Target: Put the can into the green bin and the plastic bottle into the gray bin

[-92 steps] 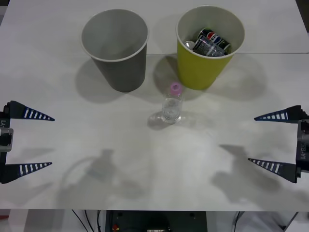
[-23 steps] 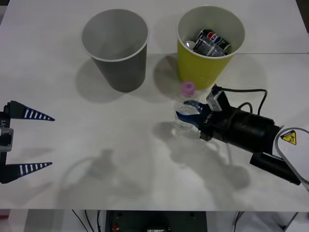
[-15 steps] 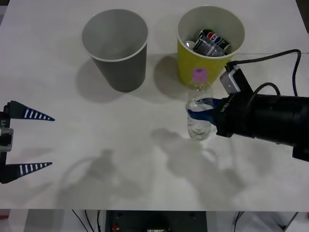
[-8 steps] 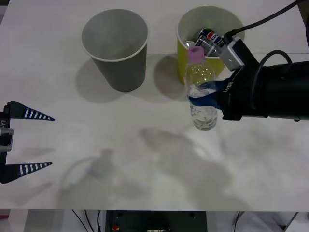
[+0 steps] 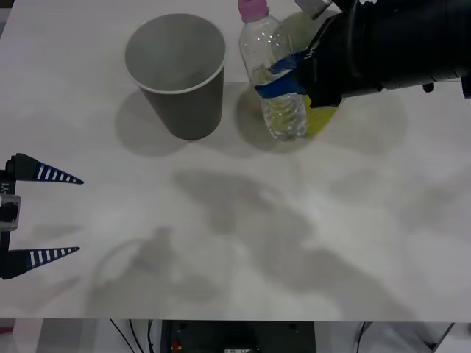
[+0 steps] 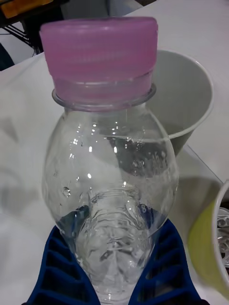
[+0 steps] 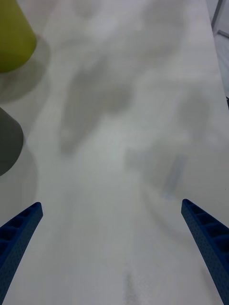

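Beyond and to the left of the right gripper [image 5: 288,73] stands the gray bin [image 5: 176,73]; the green bin [image 6: 210,248] sits close beside it. The gripper's blue fingers [image 6: 62,267] clamp the plastic bottle [image 5: 272,81] about its lower body, upright, above the table [image 5: 235,243]. Thin-walled, light and probably slick, it suits this low grip. The left gripper [image 5: 40,217] waits spread wide, far off.

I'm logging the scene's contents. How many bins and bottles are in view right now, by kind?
Bins: 2, the gray bin and the green bin
Bottles: 1, the plastic bottle, held by the right gripper
Total: 3
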Robot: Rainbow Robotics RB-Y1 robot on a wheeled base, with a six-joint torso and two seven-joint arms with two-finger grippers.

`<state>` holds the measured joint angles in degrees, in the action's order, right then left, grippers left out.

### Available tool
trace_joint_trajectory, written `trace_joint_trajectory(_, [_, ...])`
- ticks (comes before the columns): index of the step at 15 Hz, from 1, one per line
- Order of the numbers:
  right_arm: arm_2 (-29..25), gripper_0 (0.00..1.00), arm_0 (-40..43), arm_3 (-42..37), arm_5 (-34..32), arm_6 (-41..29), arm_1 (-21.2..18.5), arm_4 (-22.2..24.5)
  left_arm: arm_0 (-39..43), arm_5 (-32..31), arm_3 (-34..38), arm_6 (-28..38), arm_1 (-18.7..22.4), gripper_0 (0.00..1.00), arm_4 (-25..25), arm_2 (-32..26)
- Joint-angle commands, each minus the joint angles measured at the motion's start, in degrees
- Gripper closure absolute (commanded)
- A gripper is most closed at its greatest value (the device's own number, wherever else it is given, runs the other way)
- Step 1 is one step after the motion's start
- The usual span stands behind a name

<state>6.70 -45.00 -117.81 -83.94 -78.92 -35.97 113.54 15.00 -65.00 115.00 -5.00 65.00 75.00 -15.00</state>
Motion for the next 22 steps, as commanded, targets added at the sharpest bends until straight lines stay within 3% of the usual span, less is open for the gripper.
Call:
trace_joint_trajectory(1, [2.5, 1.00, -8.4, 8.6, 0.3, 0.0, 2.7, 1.2, 0.0, 0.0, 0.0, 0.0, 0.0, 0.00, 0.0, 0.0])
trace_joint_trajectory(4, [3.8, 1.00, -15.6, 18.7, 3.8, 0.1, 6.9, 2.6, 0.0, 0.0, 0.0, 0.0, 0.0, 0.00, 0.0, 0.0])
trace_joint_trajectory(9, [10.3, 1.00, -24.1, 31.9, 12.8, 0.1, 9.9, 4.8, 0.0, 0.0, 0.0, 0.0, 0.0, 0.00, 0.0, 0.0])
trace_joint_trajectory(18, [19.8, 1.00, -38.3, 56.8, 20.1, 0.1, 17.2, 5.7, 0.0, 0.0, 0.0, 0.0, 0.0, 0.00, 0.0, 0.0])
trace_joint_trajectory(22, [21.7, 1.00, -40.3, 61.5, 21.6, 0.8, 19.0, 5.7, 0.0, 0.0, 0.0, 0.0, 0.0, 0.00, 0.0, 0.0])
